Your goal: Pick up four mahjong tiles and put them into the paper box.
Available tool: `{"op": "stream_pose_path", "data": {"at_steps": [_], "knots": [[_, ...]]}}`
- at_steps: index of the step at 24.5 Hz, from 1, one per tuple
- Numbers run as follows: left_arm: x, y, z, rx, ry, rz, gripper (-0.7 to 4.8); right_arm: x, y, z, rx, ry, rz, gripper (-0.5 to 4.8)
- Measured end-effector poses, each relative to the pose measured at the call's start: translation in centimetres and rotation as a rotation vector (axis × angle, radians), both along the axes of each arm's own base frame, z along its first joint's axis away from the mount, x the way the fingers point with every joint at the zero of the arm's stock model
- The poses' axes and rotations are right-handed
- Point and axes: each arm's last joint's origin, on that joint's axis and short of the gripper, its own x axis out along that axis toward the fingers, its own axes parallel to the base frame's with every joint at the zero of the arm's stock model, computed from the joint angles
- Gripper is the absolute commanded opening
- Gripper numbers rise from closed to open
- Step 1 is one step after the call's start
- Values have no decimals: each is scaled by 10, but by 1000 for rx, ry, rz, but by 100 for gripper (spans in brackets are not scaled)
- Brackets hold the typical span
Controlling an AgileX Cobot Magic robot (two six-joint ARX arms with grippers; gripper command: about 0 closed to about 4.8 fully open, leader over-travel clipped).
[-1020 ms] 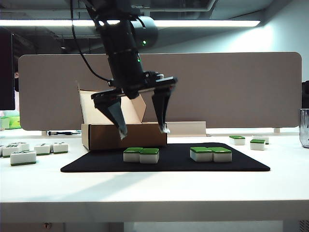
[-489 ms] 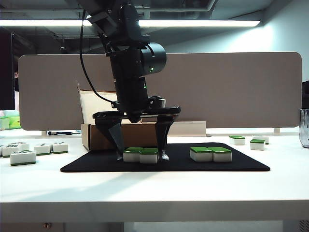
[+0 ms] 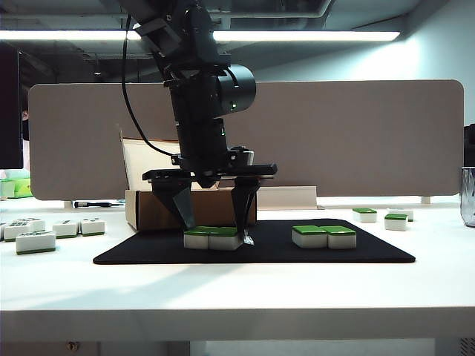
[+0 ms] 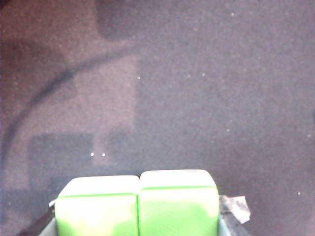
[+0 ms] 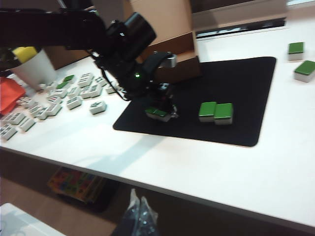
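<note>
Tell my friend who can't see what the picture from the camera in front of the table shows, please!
The left end effector is down on a black mat, its fingers on either side of two green-backed mahjong tiles lying side by side. Two more green-backed tiles sit further right on the mat, and a brown paper box stands open behind.

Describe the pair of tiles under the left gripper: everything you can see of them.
The pair of mahjong tiles has glossy white bodies and bright green backs facing up. They lie flat, side by side and touching, on the black mat in front of the paper box. The left gripper straddles them, jaws down at either end and closing in; contact cannot be confirmed.
</note>
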Motion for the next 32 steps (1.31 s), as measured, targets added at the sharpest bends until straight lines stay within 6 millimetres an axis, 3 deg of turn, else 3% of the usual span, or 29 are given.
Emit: {"op": "stream_pose_path", "data": {"at_steps": [3, 8, 11, 15, 17, 23, 25, 32], "knots": [[-3, 2, 4, 13, 33, -3, 335, 0, 0, 0, -1, 0, -4, -1], [9, -3, 75, -52, -83, -33, 334, 0, 0, 0, -1, 0, -3, -1], [24, 10, 106, -21, -247, -2, 334, 0, 0, 0, -1, 1, -3, -1], [52, 49, 103, 7, -281, 104, 335, 0, 0, 0, -1, 0, -4, -1], [62, 58, 99, -1, -302, 134, 335, 0, 0, 0, -1, 1, -3, -1], [84, 66, 79, -12, -329, 170, 335, 0, 0, 0, -1, 0, -4, -1], [93, 68, 62, 0, -309, 179, 335, 0, 0, 0, -1, 0, -4, -1], [92, 68, 42, 46, -214, 171, 335, 0, -1, 0, -9, 1, -29, -1]]}}
